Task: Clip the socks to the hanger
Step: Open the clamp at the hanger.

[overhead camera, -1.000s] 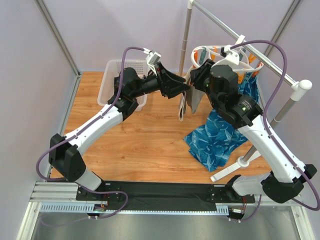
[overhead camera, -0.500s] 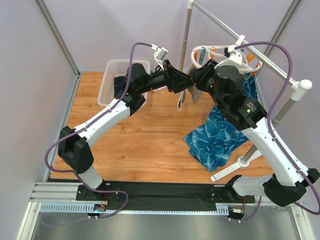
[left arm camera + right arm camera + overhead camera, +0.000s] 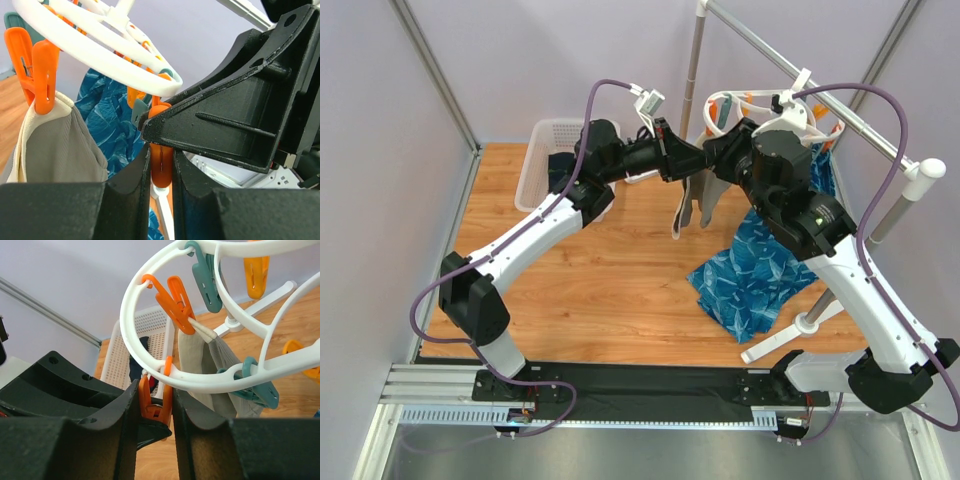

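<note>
The white round hanger (image 3: 722,100) hangs from the rail; it also shows in the left wrist view (image 3: 100,45) and right wrist view (image 3: 131,320). My right gripper (image 3: 714,157) (image 3: 154,402) is shut on the handles of an orange peg (image 3: 155,407) on the outer ring. My left gripper (image 3: 688,160) (image 3: 161,172) meets it from the left, its jaws a narrow gap apart with that peg's lower end (image 3: 161,165) in the gap. It holds no sock. Dark navy fabric (image 3: 560,166) (image 3: 142,360) lies in the basket.
A white basket (image 3: 542,150) stands at the back left. Two beige socks (image 3: 685,210) (image 3: 55,145) hang pegged from the hanger. A bright blue patterned cloth (image 3: 750,270) drapes under it. The grey rail stand (image 3: 910,180) runs along the right.
My left arm has moved a little to the right, its gripper still beside the right gripper at the peg. The right arm has shifted only slightly.
</note>
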`<action>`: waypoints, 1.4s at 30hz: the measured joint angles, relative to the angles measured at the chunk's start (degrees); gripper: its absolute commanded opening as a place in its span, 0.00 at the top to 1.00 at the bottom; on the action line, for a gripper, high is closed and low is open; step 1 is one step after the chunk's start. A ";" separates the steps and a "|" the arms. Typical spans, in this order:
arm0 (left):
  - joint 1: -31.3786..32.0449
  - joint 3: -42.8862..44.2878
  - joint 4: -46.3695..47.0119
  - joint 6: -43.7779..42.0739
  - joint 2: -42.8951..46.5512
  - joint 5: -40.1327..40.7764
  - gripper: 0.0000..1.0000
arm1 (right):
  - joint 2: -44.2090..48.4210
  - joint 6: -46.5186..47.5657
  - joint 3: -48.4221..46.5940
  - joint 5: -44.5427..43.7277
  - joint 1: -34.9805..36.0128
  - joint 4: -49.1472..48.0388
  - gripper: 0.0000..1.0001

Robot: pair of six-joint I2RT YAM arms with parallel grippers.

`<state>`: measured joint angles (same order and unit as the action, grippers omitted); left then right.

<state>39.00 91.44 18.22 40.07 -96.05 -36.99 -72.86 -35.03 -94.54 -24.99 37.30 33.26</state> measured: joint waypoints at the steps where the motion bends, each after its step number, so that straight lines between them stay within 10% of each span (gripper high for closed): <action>1: 0.17 0.11 -0.66 -0.42 0.00 0.24 1.00 | 0.00 -0.33 -0.07 -0.02 0.00 0.37 0.61; 3: 0.79 0.26 -2.16 -2.40 0.11 1.81 1.00 | -0.11 -1.70 -0.63 -0.20 0.00 1.75 0.41; 8: 3.74 0.63 -8.57 -8.98 0.85 9.14 1.00 | -0.15 -4.13 -4.13 -1.38 0.00 6.97 0.36; 15: 6.10 0.22 -12.00 -14.12 3.48 16.26 1.00 | 0.48 -5.42 -4.74 -2.32 0.00 7.39 0.49; 36: 9.29 -3.65 -10.25 -20.02 6.73 23.96 1.00 | 2.05 -5.70 0.04 -0.15 0.00 4.15 0.46; 42: 10.10 -3.65 -10.36 -21.38 6.93 25.66 1.00 | 1.81 -5.81 0.04 -0.24 0.00 4.13 0.64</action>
<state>49.10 87.79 7.86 18.70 -89.12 -11.33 -71.05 -40.84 -94.50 -25.23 37.30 37.39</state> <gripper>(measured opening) 0.237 0.406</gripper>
